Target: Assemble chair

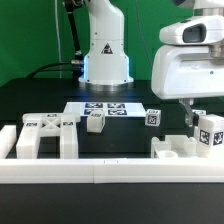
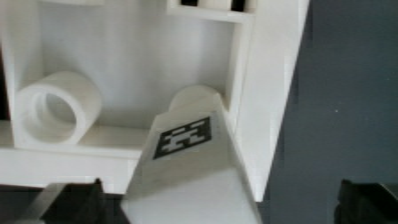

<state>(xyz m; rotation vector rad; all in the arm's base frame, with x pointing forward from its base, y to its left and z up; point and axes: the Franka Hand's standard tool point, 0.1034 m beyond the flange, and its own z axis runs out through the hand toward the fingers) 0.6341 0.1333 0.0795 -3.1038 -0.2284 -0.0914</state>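
In the exterior view my gripper [image 1: 189,116] hangs low at the right, just above a low white chair piece [image 1: 176,148] and beside a tagged white block [image 1: 210,132]. In the wrist view my gripper [image 2: 222,203] is open, its dark fingertips [image 2: 71,203] wide apart. A white tagged post [image 2: 182,150] runs between them, untouched. It stands on a white chair frame [image 2: 125,45] with a round socket [image 2: 63,108]. A legged frame [image 1: 40,135], a small post [image 1: 95,122] and a small tagged cube [image 1: 153,117] lie further to the exterior view's left.
The marker board [image 1: 105,108] lies in front of the robot base [image 1: 105,55]. A long low white border rail [image 1: 100,172] runs along the near edge of the black table.
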